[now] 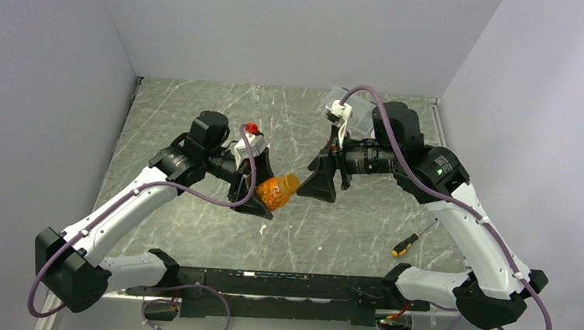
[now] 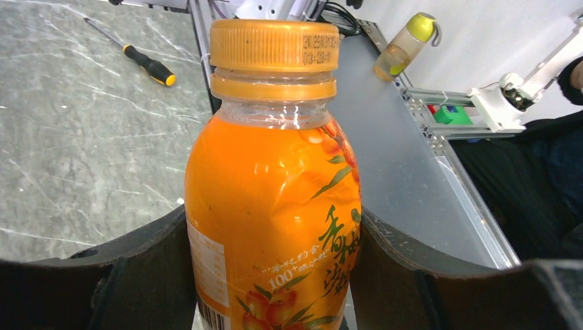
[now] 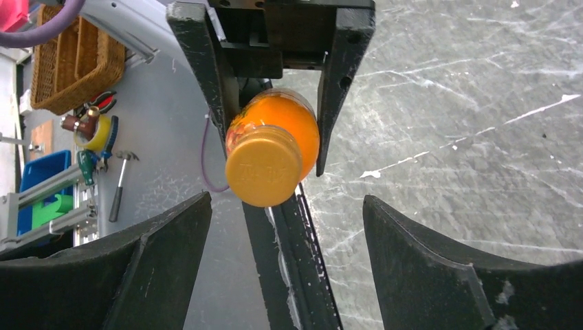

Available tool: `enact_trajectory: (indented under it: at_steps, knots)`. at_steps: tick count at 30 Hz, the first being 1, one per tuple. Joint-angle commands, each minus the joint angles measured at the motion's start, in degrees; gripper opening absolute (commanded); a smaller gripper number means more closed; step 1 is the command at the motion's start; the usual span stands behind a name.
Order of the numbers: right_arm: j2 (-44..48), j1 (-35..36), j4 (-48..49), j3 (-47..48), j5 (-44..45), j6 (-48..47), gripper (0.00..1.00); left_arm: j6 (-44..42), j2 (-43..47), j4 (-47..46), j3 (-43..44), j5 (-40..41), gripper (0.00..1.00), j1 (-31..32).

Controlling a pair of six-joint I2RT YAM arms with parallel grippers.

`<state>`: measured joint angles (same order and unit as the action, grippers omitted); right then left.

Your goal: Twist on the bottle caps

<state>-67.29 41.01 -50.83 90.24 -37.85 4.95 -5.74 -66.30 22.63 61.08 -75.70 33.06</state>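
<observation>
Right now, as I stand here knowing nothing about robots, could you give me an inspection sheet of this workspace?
Surface: grey marbled table top with white streaks.
Job's things: one orange bottle, held tilted off the table, with an orange cap sitting on its neck.
Clutter: a screwdriver with a yellow-and-black handle lies near the right arm.
Grippers: the left gripper is clamped on the bottle's body; the right gripper is open, facing the cap but not touching it.
Cables: a purple cable runs along each arm.
Surroundings: plain pale walls; off the table, a wicker basket and a yellow-capped bottle.
</observation>
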Motion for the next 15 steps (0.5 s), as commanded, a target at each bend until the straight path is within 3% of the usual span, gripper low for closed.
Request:
enact_trajectory:
  at_steps: [1,10,15]
  knots:
    - [0.3,1.3,4.5,0.4,-1.7,-1.9,0.82,0.5,-0.4,0.6,2.5,-4.4,0.0,-0.2]
    - [-2.8,5.5,3.5,3.0,2.4,-2.1,0.75,-0.3,-1.4,1.7,3.0,-4.4,0.0,-0.2]
    - [-4.0,6.5,2.5,4.4,4.7,-2.2,0.64,-0.5,-1.6,2.0,3.1,-4.1,0.0,-0.2]
